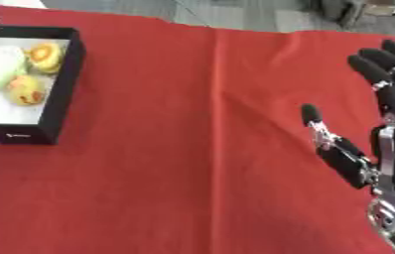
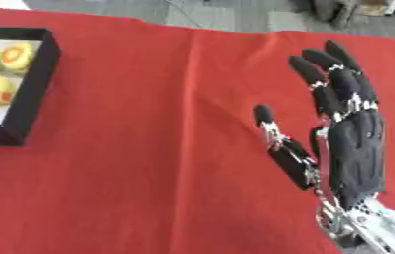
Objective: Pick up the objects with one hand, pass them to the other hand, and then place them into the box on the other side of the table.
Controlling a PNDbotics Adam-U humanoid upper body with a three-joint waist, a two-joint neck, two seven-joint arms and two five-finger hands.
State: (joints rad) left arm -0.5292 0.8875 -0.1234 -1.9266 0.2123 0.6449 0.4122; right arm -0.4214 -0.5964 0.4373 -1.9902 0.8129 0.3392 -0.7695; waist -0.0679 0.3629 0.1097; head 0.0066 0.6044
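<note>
- The right hand (image 2: 353,144) hovers open and empty over the red-covered desk (image 1: 192,149), fingers straight and pointing away.
- The black box (image 1: 62,79) sits far to its left, well apart, with yellowish round objects (image 1: 27,89) lying inside.
- The left hand shows only as a dark sliver at the upper-left corner; I cannot tell its state.
- No loose object lies near the open hand.

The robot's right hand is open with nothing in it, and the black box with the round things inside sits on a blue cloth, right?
Not quite: the cloth is red, not blue, as the left eye view shows. The rest holds: the right hand is open and holds nothing, and the black box has round yellow and pale things inside.
</note>
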